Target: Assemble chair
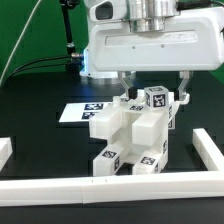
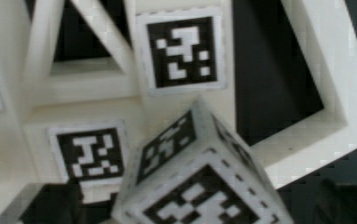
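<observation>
The chair (image 1: 130,135) stands at the table's middle as a cluster of matte-white blocky parts with black-and-white tags. A small tagged cube (image 1: 155,97) sits at its top. My gripper (image 1: 155,101) hangs straight over it, one finger on each side of the cube with a gap to it, so the jaws look open. In the wrist view the cube (image 2: 210,170) fills the near part of the picture, with a slotted frame (image 2: 175,90) and its tags behind it. My fingers show as dark blurs in the bottom corners of the wrist view.
The marker board (image 1: 82,112) lies flat behind the chair towards the exterior view's left. A plain white border rail (image 1: 100,186) runs along the front, with short pieces at the left (image 1: 5,150) and right (image 1: 206,150). Cables hang at the back left.
</observation>
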